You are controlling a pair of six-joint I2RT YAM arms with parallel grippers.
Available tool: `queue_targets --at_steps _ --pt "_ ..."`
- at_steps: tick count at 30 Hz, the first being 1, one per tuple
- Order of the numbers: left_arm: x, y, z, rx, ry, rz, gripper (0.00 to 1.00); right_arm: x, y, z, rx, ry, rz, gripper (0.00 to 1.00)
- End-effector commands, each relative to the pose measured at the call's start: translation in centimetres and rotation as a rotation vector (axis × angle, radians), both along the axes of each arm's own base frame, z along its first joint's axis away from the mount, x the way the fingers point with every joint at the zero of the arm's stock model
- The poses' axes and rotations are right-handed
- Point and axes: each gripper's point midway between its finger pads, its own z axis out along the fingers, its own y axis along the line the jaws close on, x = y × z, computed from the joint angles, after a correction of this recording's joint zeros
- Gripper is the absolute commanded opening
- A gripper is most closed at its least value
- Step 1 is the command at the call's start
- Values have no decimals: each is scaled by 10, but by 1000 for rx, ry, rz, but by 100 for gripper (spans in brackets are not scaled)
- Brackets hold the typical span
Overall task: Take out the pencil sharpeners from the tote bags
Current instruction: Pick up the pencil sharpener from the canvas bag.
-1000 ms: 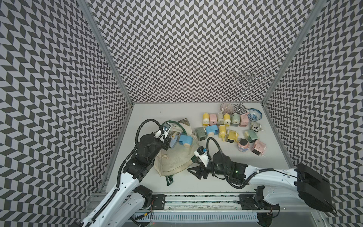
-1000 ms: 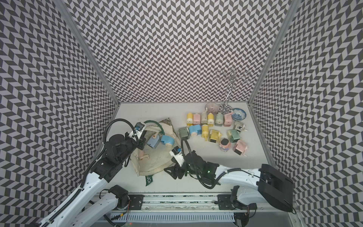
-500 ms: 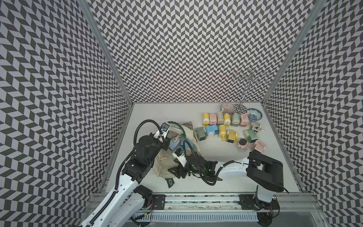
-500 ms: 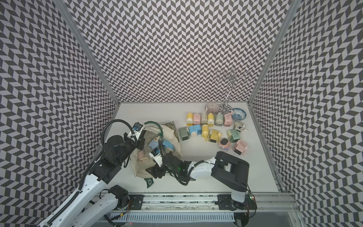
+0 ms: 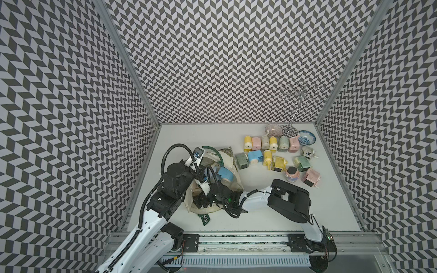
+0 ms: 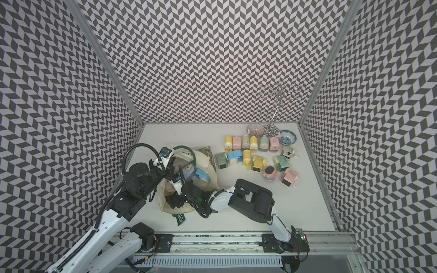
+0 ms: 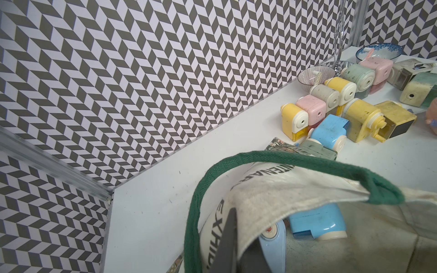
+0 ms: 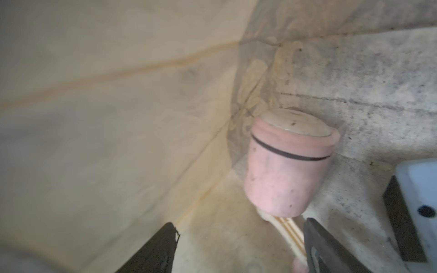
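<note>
chevron walls box in a white counter [image 5: 331, 208], and most of your job already sits on it: 14 pencil sharpeners [image 5: 268, 158] lie out in a loose cluster toward the far right, the nearest one just beside the tote bag [image 5: 230, 163], which slumps left of centre. what is left is in the bag. 2 blue sharpeners [image 7: 316, 222] lie in its open mouth under the raised rim. deeper in, a pink sharpener [image 8: 286, 170] rests on the bag's floor near a corner, with the paler blue sharpener [image 8: 418, 196] with a dark panel near it. so at least 3 remain by this count, and more may hide under the cloth. your left gripper [image 7: 236, 236] has its jaws clamped on the bag's rim beside the green strap [image 7: 194, 212], holding the mouth up. your right gripper [image 8: 241, 227] is inside the bag, jaws apart and empty, just short of the pink sharpener. 2 small bowls [image 5: 306, 137] at the far right hold no sharpener that you can see.
</note>
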Motion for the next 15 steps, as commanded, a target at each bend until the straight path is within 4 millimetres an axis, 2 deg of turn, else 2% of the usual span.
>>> queue_targets --at_steps 1,6,9,12,15 --pt "-6 -3 58 -106 -154 -22 0 18 8 25 105 -81 -69 86" --pt "-7 -2 62 -125 -147 -13 0 39 9 21 123 -74 -140 86" --pt "-7 -2 64 -137 -144 -17 0 47 14 21 143 -79 -148 86" --pt "-7 -3 66 -143 -141 -18 0 59 21 14 131 -78 -175 86" --pt "-8 -3 67 -150 -144 -21 0 67 27 8 127 -69 -187 91"
